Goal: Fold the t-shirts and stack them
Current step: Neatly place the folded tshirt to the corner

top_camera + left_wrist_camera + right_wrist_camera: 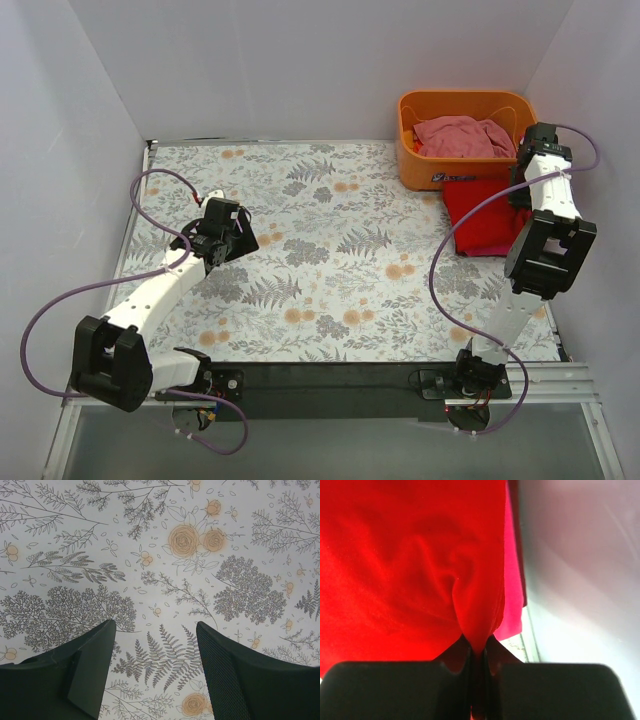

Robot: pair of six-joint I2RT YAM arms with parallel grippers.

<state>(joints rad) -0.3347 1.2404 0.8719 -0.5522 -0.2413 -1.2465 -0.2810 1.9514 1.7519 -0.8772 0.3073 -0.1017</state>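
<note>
The bright red t-shirt point(482, 218) lies folded at the right edge of the table, in front of the basket. My right gripper point(523, 187) is raised over its far right part, and in the right wrist view the gripper point(479, 647) is shut on a pinched fold of the red t-shirt point(410, 570). The magenta-pink t-shirt point(513, 597) shows as a strip under the red one. The dusty pale pink t-shirt point(463, 136) lies crumpled in the basket. My left gripper point(236, 236) is open and empty over the left of the table, also in the left wrist view point(155, 630).
The orange plastic basket point(425, 170) stands at the back right corner. White walls close in the table on the left, back and right; the right wall point(580, 570) is close to my right gripper. The floral tablecloth point(340, 250) covers the table.
</note>
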